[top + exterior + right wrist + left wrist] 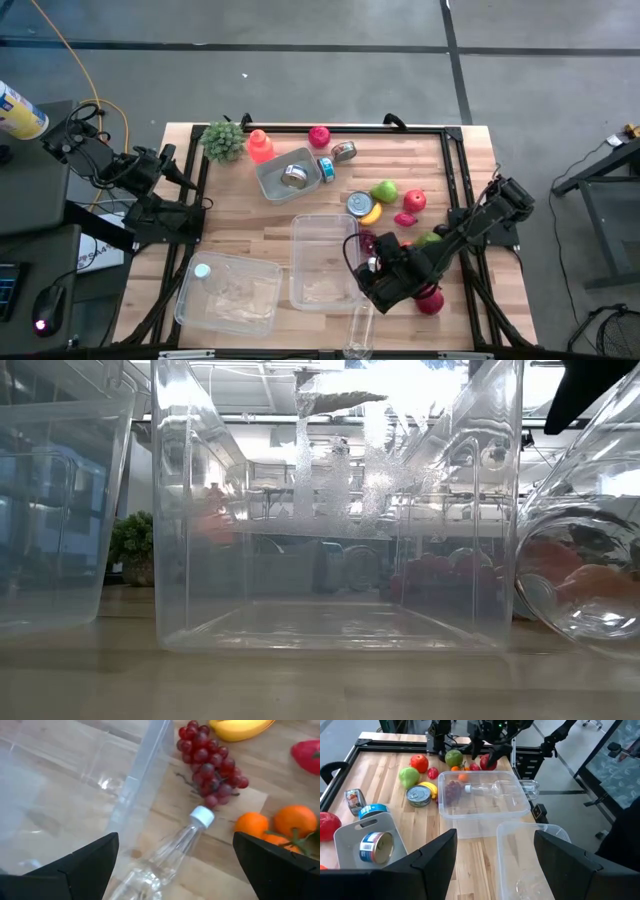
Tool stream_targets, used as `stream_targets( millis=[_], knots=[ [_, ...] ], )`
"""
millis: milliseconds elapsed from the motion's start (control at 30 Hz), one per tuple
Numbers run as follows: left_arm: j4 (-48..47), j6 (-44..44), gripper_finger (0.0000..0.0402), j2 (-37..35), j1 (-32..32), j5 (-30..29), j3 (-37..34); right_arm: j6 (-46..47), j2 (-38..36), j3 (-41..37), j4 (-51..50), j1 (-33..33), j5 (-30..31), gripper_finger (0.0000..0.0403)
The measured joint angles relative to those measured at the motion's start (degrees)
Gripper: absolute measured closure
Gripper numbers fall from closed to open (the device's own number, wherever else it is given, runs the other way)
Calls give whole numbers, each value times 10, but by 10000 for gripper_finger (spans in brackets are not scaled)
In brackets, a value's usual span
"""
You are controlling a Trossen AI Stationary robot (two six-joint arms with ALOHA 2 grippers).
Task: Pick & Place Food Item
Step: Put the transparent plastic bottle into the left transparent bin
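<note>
Both fingers of right hand [372, 283] spread.

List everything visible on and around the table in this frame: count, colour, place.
Clear bins: two, near front edge.
Clear bottles: two, white caps, one lying beside the middle bin, one in the left bin.
Grapes: one dark red bunch, by the bottle cap.
Oranges: two or more, beside grapes.
Banana: one, yellow, mid-table.
Green pear: one, beside banana.
Red apple: one, right of pear.
Grey tray: one, holds a tin.
Tins: four, in and around the tray.
Green plant: one, back edge.
Left gripper: open, off the table's left side.
Right gripper: open, above the bottle.
</note>
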Motion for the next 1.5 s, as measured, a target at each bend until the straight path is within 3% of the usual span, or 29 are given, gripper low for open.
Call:
stream_targets(
  millis=[267, 433, 867, 1000, 1333, 1500],
  knots=[
    [0, 0, 145, 0, 0, -1, 0, 13, 0, 0, 12, -5, -4, 20],
    [10, 0, 145, 1, 0, -39, 0, 95, 0, 0, -11, -13, -28, 20],
    [20, 0, 145, 2, 0, -52, 0, 82, 1, 0, -62, -10, -31, 21],
    [24, -3, 145, 6, 0, -70, 0, 121, 1, -3, -69, 0, -31, 21],
    [24, -4, 145, 8, 0, -72, 0, 267, 1, -60, 57, 30, -107, 34],
    [24, 13, 145, 8, 0, -72, 0, 278, 1, -112, 167, 27, -87, 52]
  ],
)
